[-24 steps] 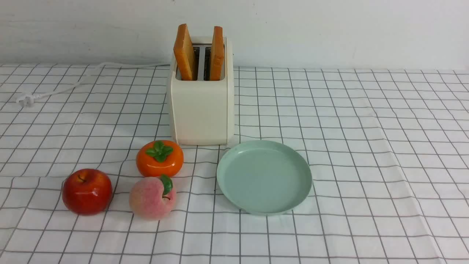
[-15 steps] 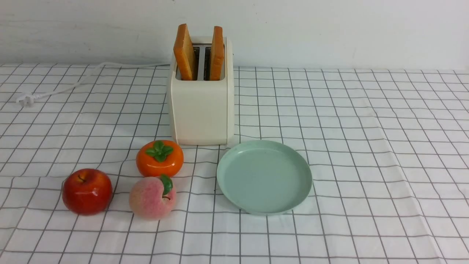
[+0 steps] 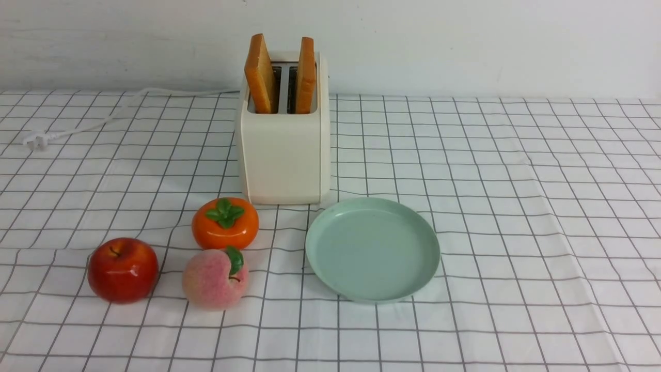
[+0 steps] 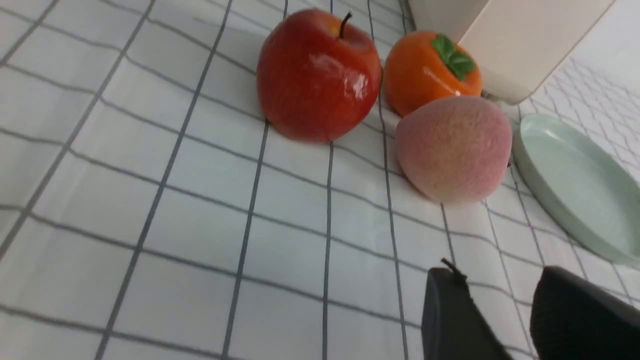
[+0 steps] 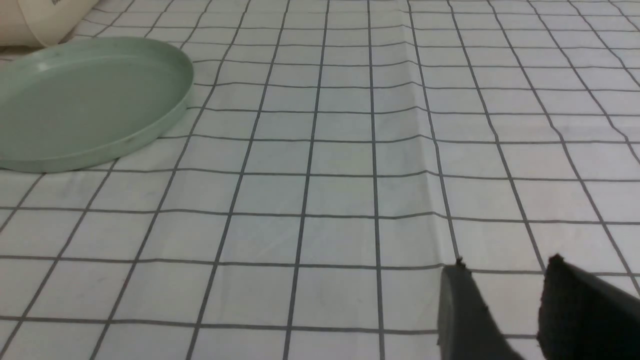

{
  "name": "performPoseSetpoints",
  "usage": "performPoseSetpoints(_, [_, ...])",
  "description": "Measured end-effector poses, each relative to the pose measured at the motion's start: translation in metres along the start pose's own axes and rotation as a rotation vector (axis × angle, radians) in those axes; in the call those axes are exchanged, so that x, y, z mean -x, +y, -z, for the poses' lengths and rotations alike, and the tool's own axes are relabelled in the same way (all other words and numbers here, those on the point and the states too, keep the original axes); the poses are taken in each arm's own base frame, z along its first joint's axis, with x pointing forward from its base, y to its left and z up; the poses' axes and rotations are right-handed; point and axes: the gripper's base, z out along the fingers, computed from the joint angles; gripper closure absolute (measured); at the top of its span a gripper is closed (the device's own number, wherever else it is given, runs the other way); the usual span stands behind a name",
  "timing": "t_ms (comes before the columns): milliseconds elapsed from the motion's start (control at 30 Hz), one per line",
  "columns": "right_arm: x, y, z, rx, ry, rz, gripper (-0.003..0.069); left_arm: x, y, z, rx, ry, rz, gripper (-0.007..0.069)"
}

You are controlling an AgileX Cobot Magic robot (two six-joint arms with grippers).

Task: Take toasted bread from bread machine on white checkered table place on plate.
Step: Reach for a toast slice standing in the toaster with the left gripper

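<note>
Two toasted bread slices stand upright in the slots of the cream bread machine at the back of the white checkered table. The mint-green plate lies bare just in front and to the right of it. Neither arm shows in the front view. In the left wrist view my left gripper hangs open over bare cloth, near the peach and the plate. My right gripper is open over cloth, well away from the plate.
A red apple, an orange persimmon and a pink peach sit left of the plate, in front of the bread machine. The white cord and plug trail off to the far left. A cloth fold runs ahead of the right gripper.
</note>
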Motion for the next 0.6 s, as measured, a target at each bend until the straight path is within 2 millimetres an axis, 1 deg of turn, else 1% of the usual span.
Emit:
performPoseSetpoints(367, [0.000, 0.000, 0.000, 0.000, 0.000, 0.000, 0.0419, 0.026, -0.011, 0.004, -0.132, -0.288, 0.068, 0.0387])
performPoseSetpoints(400, [0.000, 0.000, 0.000, 0.000, 0.000, 0.000, 0.0419, 0.026, -0.011, 0.005, -0.134, -0.292, 0.069, 0.0387])
performPoseSetpoints(500, [0.000, 0.000, 0.000, 0.000, 0.000, 0.000, 0.0419, 0.030, -0.012, 0.006, -0.164, -0.329, 0.148, 0.0387])
performPoseSetpoints(600, [0.002, -0.001, 0.000, -0.011, -0.023, 0.041, 0.0419, 0.031, -0.012, 0.006, -0.186, -0.324, 0.283, 0.0387])
